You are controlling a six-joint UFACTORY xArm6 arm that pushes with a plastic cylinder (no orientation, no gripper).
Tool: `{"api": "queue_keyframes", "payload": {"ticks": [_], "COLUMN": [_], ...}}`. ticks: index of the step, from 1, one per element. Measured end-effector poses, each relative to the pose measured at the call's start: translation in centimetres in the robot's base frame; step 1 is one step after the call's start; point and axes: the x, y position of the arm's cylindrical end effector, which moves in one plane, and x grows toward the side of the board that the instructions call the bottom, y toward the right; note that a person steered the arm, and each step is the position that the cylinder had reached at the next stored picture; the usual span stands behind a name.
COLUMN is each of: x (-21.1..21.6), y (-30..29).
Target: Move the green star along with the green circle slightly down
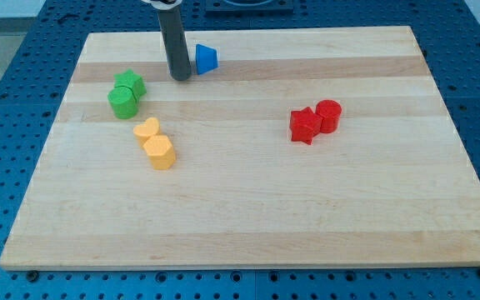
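The green star [130, 82] lies at the board's upper left, touching the green circle [122, 102] just below it. My tip [180, 77] stands to the right of the green star, a short gap away, not touching it. The rod rises from there out of the view's top.
A blue block [206, 58] sits just right of my tip. A yellow heart [147, 130] and a yellow hexagon [159, 152] touch each other below the green pair. A red star [304, 126] and a red circle [328, 116] touch at the right. The wooden board [248, 225] rests on a blue perforated table.
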Motion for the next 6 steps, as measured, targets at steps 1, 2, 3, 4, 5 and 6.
{"api": "queue_keyframes", "payload": {"ticks": [1, 2, 3, 4, 5, 6], "x": [-1.2, -1.7, -1.4, -1.2, -1.0, 0.2], "y": [0.4, 1.1, -0.1, -4.0, -7.0, -10.4]}}
